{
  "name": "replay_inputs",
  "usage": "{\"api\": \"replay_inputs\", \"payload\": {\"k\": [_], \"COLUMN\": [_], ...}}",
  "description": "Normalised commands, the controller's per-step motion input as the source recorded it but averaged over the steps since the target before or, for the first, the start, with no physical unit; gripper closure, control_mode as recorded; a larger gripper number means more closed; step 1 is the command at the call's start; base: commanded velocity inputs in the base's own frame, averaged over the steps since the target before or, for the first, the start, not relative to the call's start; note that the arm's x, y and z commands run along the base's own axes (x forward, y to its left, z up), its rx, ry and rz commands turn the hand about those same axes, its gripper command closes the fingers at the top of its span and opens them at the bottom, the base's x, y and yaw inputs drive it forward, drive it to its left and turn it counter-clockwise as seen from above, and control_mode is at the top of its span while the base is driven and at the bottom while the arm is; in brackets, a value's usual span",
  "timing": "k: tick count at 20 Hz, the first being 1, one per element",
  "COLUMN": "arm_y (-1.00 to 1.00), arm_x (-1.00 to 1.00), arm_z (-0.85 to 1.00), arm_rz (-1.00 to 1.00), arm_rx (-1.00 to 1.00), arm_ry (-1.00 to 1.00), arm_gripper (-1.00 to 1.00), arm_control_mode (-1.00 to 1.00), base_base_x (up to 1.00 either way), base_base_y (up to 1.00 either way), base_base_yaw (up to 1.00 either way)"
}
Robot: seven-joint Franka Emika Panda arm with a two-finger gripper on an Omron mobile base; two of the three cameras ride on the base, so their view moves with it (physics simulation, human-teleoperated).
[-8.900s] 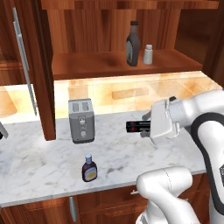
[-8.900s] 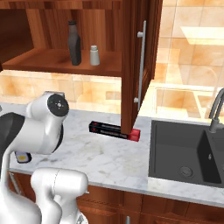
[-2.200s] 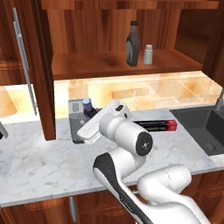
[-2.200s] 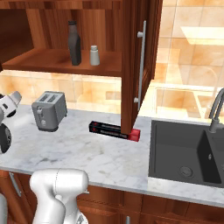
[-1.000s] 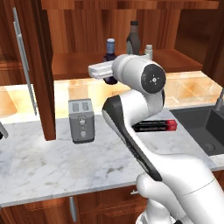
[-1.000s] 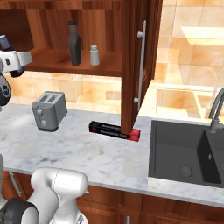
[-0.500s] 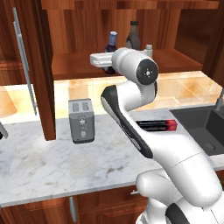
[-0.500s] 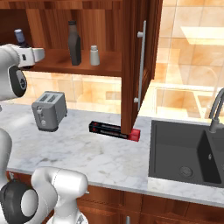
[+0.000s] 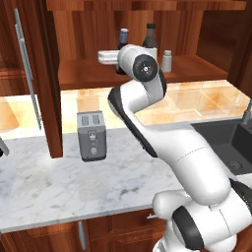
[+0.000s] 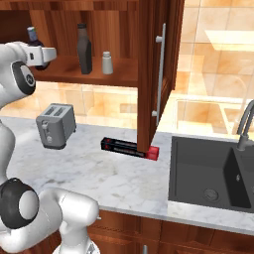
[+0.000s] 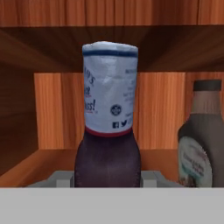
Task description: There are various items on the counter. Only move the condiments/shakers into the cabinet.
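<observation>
Reddish-brown wood of the cabinet (image 9: pixel 133 78) now frames the gripper (image 9: pixel 114 57), carried up from counter height a couple of seconds back and pushed further in over the shelf than half a second ago. Clamped between the jaws: the small dark bottle (image 11: pixel 107 127) with its bluish cap, upright, seen close in the hand view with a finger pad either side of its belly. Meaning for the task, as a judgement: last of the three condiments nearly delivered, only lowering and letting go left. Whether the bottle's base touches the shelf board yet cannot be told. Already standing on that shelf: the wide dark brown sauce bottle (image 10: pixel 84 48) and, just beside it, the small grey-white shaker (image 10: pixel 106 63), both upright and unmoved since the earlier pictures. Held bottle to the left of those two in the right base view, near but apart from the sauce bottle. Left below on the marbled counter (image 10: pixel 124 176), rightly: the silver toaster (image 10: pixel 55 126) and the long dark box with red ends (image 10: pixel 129 148), lying partly behind the open cabinet door (image 10: pixel 154 74). Nothing else in the cabinet to be made out.
</observation>
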Motion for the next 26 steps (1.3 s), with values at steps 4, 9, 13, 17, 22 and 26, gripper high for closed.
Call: {"api": "replay_inputs", "payload": {"k": [4, 9, 13, 17, 22, 26], "arm_y": [0.00, 0.00, -0.02, 0.00, -0.04, -0.10], "arm_x": [0.54, 0.43, 0.25, 0.26, 0.28, 0.23], "arm_z": [-0.07, -0.17, -0.21, -0.08, -0.01, -0.11], "arm_rz": [-0.08, -0.06, -0.04, -0.02, 0.00, 0.00], "arm_rx": [0.00, 0.00, 0.00, 0.00, 0.00, 0.00], "arm_ry": [0.03, 0.07, 0.07, 0.04, 0.00, 0.01], "arm_gripper": [1.00, 1.00, 1.00, 1.00, 1.00, 1.00], "arm_control_mode": [-1.00, -1.00, -1.00, -1.00, -1.00, -1.00], "base_base_x": [0.00, 0.00, 0.00, 0.00, 0.00, 0.00], "base_base_y": [0.00, 0.00, 0.00, 0.00, 0.00, 0.00], "base_base_yaw": [0.00, 0.00, 0.00, 0.00, 0.00, 0.00]}}
